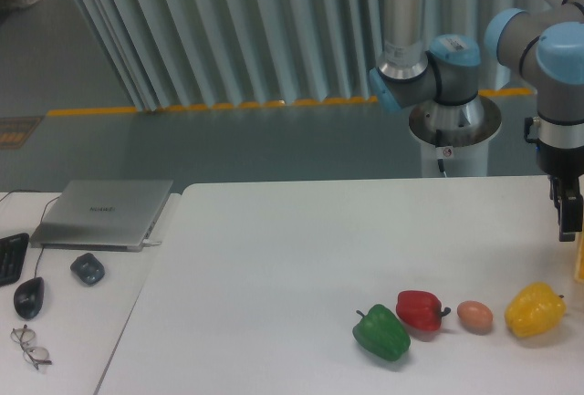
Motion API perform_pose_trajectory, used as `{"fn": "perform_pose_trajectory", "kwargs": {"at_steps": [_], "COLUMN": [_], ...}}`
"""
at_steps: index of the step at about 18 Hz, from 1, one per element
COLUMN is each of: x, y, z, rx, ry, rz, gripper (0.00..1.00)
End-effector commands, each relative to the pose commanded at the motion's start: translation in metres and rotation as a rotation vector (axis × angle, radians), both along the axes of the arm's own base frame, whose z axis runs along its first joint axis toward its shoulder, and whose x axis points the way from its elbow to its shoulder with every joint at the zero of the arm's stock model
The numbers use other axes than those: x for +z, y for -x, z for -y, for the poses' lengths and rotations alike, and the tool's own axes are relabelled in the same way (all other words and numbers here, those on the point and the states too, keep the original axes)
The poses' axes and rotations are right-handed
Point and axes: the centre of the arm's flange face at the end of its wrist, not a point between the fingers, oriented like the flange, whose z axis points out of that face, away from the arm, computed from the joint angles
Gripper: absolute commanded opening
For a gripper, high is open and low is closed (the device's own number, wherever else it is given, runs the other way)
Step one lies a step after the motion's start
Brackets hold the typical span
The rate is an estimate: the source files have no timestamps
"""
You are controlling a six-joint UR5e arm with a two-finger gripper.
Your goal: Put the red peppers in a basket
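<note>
Glossy and red, the 1 lumpy bell pepper (420,310) lies untouched on the white table (301,249) beside a green pepper (381,333), while the gripper (569,217), finger state unreadable, hangs near the yellow-orange basket strip (578,254), seemingly unloaded.

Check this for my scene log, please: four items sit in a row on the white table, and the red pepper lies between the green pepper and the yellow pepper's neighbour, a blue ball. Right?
Nearly. In the camera view the red pepper does lie just right of the green pepper, but its other neighbour is a small orange-brown egg-shaped item, not a blue ball. The yellow pepper follows it.
</note>
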Motion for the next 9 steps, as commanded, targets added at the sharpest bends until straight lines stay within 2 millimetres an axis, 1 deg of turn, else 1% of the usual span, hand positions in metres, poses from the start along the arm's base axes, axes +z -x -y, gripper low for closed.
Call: {"fn": "perform_pose_trajectory", "kwargs": {"at_steps": [9], "x": [-0.0024], "y": [0.0002], "z": [0.0011], "rx": [0.024], "ry": [-0.005], "rz": [0.010], "gripper": [1.00]}}
